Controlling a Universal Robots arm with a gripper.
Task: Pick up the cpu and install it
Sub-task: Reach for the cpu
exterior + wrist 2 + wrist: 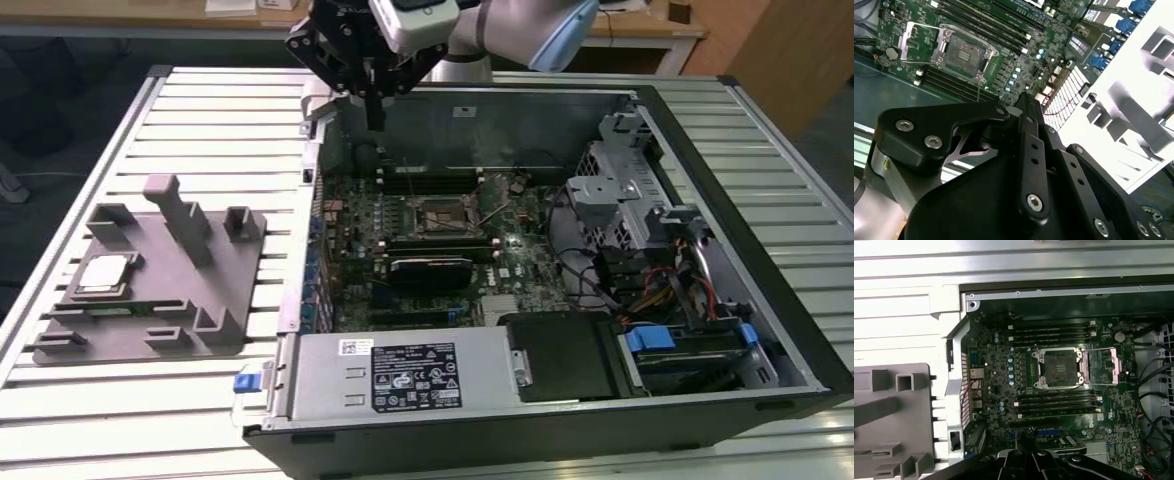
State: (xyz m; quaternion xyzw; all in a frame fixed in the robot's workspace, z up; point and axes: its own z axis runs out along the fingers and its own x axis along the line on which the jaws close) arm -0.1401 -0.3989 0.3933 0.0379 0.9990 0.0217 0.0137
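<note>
The cpu (104,275), a small silver square chip, lies flat on the grey plastic tray (200,300) at the exterior view's left, outside the computer case. My gripper (375,122) hangs high above the case's back corner, far from the cpu. Its fingers are shut together with nothing between them, as the second wrist view also shows of the gripper (1023,98). The motherboard's black socket (441,213) stands empty with its metal bracket (1102,365) flipped open. Both wrist views show the socket (1059,367) (965,50) some way below the fingers.
The open computer case (694,140) holds the green motherboard (400,260), memory sticks (1054,332), a drive cage (627,200), cables and a power supply (400,375). The tray's upright posts (180,215) rise beside the cpu. Everything rests on a slatted white table (200,130).
</note>
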